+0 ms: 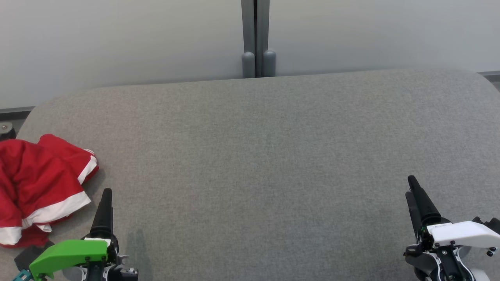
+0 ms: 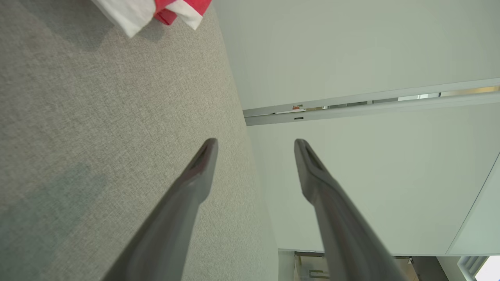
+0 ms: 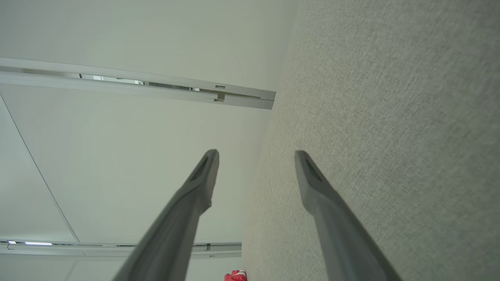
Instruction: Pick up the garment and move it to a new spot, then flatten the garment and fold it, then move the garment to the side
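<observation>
Grey fabric bench [image 1: 273, 156] before a pale wall [image 1: 117, 39] | garment [image 1: 35, 183]: red with white bands, crumpled at the bench's left edge | left claw [image 2: 254, 143]: fingers spread, just beside garment, not touching | right claw [image 3: 256, 153]: fingers spread, above bare fabric, well apart from garment

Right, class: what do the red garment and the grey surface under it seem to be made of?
The red garment looks like thin, smooth cloth, perhaps synthetic: soft crumpled folds. The grey surface looks like matte woven upholstery fabric: fine speckled weave.
</observation>
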Controlling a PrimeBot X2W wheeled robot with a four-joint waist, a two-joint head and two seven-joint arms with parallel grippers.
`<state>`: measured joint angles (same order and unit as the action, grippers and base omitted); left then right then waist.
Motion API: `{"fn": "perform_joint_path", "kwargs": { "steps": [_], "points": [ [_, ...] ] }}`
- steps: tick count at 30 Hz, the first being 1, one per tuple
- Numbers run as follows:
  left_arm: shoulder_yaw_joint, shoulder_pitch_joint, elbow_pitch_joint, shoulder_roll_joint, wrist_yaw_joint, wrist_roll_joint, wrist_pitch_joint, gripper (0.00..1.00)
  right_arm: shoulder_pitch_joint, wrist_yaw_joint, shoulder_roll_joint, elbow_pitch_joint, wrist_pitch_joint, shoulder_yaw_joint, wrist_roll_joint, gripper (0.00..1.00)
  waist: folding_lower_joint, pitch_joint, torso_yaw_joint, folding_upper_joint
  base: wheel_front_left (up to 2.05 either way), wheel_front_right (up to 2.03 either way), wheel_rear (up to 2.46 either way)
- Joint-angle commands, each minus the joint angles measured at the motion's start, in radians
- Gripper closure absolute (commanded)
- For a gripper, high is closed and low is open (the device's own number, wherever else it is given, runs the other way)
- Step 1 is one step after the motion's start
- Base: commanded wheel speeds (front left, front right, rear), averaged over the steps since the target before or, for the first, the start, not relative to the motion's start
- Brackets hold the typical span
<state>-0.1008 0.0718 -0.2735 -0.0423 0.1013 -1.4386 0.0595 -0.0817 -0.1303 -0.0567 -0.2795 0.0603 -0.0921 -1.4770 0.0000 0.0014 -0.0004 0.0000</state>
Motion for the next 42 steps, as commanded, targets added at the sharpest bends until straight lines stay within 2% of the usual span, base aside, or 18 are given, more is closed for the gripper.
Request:
{"fn": "perform_joint_path", "kwargs": {
  "steps": [1, 12, 27, 42],
  "points": [
    [0.001, 0.024, 0.01, -0.01, 0.005, 0.051, -0.011, 0.0, -0.023, 0.0, -0.014, 0.021, -0.011, 0.003, 0.043, 0.0, 0.0, 0.0, 0.0, 0.0, 0.0, 0.0, 0.0],
    [0.032, 0.027, -0.005, -0.015, 0.004, 0.307, -0.06, 0.0, -0.04, 0.0, -0.024, 0.024, -0.06, 0.029, 0.273, 0.0, 0.0, 0.002, 0.001, 0.0, 0.0, 0.0, 0.0],
    [0.09, 0.037, -0.016, -0.03, -0.008, 0.567, -0.116, 0.0, -0.056, 0.0, -0.027, 0.02, -0.116, 0.065, 0.528, 0.0, 0.0, -0.001, 0.002, 0.0, 0.0, 0.0, 0.0],
    [0.172, 0.022, -0.033, -0.038, -0.06, 0.779, -0.165, 0.0, -0.028, 0.0, -0.006, 0.037, -0.165, 0.078, 0.783, 0.0, 0.0, 0.001, -0.001, 0.0, 0.0, 0.0, 0.0]
  ]
}}
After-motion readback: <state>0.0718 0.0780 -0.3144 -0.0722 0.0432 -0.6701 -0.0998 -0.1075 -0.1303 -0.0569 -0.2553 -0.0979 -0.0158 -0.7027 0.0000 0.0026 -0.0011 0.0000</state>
